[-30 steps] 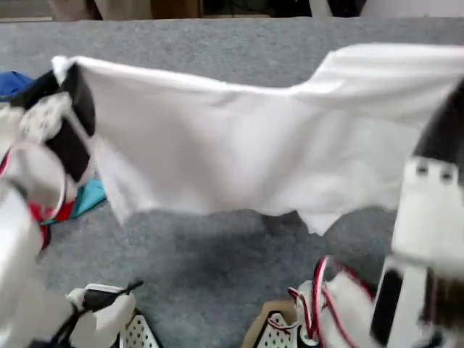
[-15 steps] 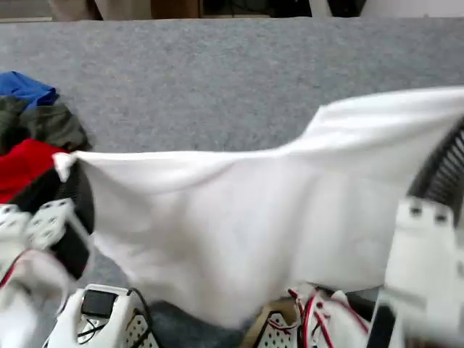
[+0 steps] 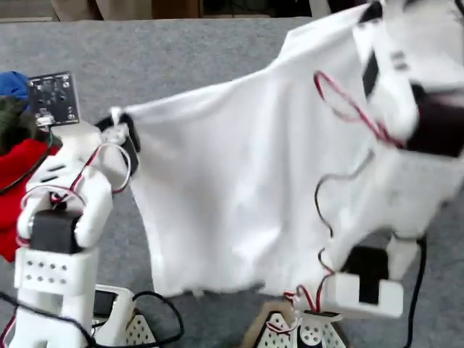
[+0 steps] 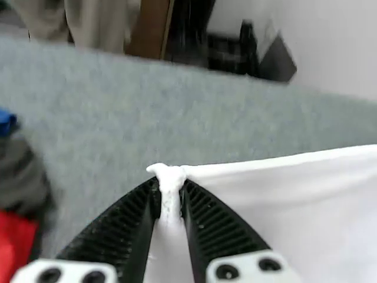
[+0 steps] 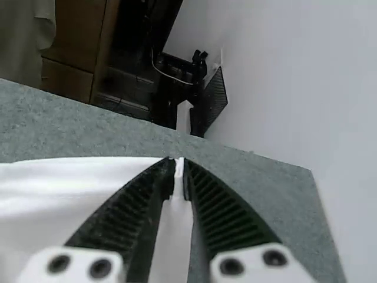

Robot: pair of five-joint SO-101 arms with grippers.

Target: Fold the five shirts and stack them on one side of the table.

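near edge: both arm bases sit side by side, with the white shirt's (image 3: 239, 188) ragged lower hem hanging just above and between them. can't tell if the hem touches the table (image 3: 217, 65).

left arm (image 3: 65, 217) stands upright at the near left with red and white wires looped over it. left gripper (image 4: 170, 197) is clamped on a bunched corner of the white shirt. both black ribbed jaws press the fabric and a small tuft pokes out past the tips.

right arm (image 3: 406, 167) is raised on the right, partly in front of the cloth. right gripper (image 5: 178, 174) is pinched tight on the shirt's top edge, with a thin strip of fabric between the jaws.

the shirt hangs spread between the two grippers like a sheet. its top edge is slanted, with the right arm's end higher in the high view.

further left, beside the left arm, is a pile of loose shirts on the table: red shirt (image 3: 16, 170), dark shirt (image 3: 10, 119), blue shirt (image 3: 10, 81). they touch each other and sit apart from the white one.

beyond that is bare grey table surface, then wooden furniture (image 5: 70, 53) and a white wall (image 5: 283, 76) behind.
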